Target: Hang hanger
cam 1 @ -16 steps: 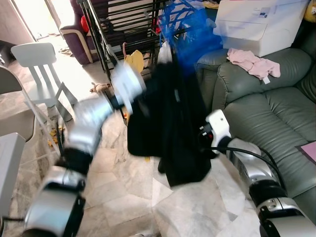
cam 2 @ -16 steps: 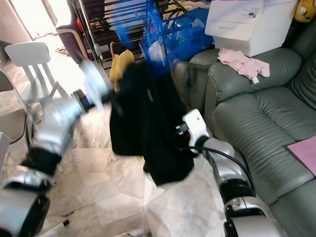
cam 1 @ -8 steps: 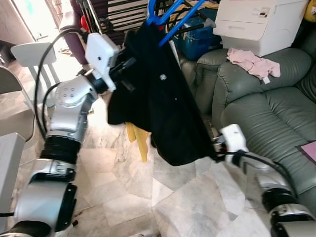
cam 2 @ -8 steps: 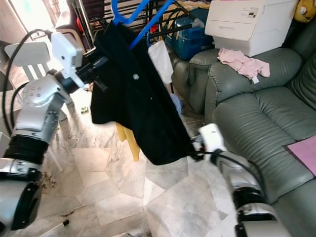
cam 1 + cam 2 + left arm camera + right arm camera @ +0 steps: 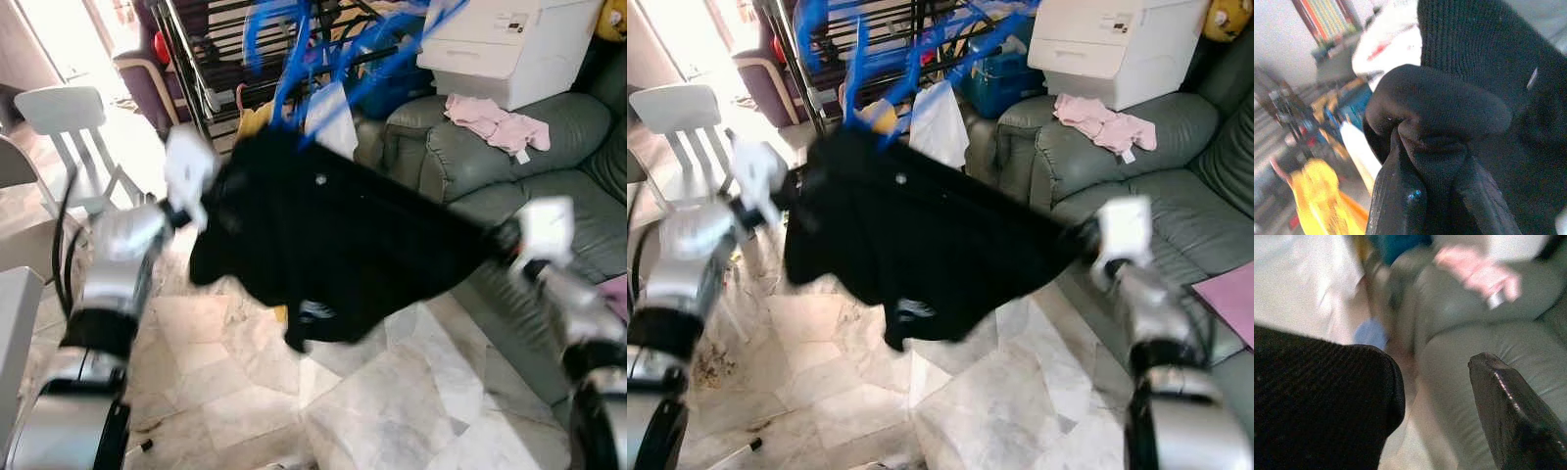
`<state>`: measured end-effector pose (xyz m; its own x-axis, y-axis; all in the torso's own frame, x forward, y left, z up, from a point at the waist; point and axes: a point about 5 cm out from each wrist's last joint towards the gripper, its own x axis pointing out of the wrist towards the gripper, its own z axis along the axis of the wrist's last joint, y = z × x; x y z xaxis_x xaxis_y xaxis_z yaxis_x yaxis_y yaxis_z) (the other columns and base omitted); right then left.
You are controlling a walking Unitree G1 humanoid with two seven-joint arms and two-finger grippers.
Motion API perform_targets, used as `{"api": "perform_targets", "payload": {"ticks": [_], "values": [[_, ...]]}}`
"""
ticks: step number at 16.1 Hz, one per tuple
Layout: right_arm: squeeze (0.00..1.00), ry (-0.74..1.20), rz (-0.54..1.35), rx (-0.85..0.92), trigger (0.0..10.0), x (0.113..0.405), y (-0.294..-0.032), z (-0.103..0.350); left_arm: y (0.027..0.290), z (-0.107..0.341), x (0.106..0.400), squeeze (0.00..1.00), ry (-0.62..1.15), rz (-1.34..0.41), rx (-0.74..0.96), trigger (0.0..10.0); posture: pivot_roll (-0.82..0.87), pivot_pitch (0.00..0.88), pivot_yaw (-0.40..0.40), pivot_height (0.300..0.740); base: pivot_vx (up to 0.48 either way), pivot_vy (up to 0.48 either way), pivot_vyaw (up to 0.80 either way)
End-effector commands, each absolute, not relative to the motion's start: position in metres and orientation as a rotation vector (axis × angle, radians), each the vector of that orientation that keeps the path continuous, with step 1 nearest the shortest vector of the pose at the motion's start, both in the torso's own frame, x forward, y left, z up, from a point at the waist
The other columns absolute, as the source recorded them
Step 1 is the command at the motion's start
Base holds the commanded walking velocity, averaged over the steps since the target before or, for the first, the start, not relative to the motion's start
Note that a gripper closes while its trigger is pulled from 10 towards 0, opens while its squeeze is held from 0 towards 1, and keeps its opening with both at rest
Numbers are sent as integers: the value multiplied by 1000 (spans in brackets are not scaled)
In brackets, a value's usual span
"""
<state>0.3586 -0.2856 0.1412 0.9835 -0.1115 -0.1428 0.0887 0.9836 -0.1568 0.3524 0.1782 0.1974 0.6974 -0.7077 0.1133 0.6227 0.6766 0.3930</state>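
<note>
A black garment [image 5: 333,245] hangs stretched in the air between the two arms, in front of the drying rack [image 5: 255,49], with a blue hanger [image 5: 862,59] smeared by motion above it. The left gripper [image 5: 1432,196] is clenched on a bunched fold of the knit. At the right gripper [image 5: 505,240], black cloth lies against one finger [image 5: 1513,416], but whether the pair has closed is hard to tell. The cloth looks soft, light and floppy, so it should sag and swing; the stiff hanger near its hook is probably the surer hold.
</note>
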Motion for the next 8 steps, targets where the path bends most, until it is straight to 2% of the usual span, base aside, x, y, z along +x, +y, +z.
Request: {"api": "perform_targets", "payload": {"ticks": [1,4,8], "values": [[0,121,-186,-139,0,359,-297,151,195,207,351,0,-293,-714,346,0,-145,0,84,740,0,0,0],[0,4,-254,-146,0,371,-299,186,201,178,342,0,-187,-748,289,0,-144,0,71,740,0,0,0],[0,-58,-316,-162,0,375,-304,206,197,149,323,0,-43,-924,238,0,-151,0,67,740,0,0,0]]}}
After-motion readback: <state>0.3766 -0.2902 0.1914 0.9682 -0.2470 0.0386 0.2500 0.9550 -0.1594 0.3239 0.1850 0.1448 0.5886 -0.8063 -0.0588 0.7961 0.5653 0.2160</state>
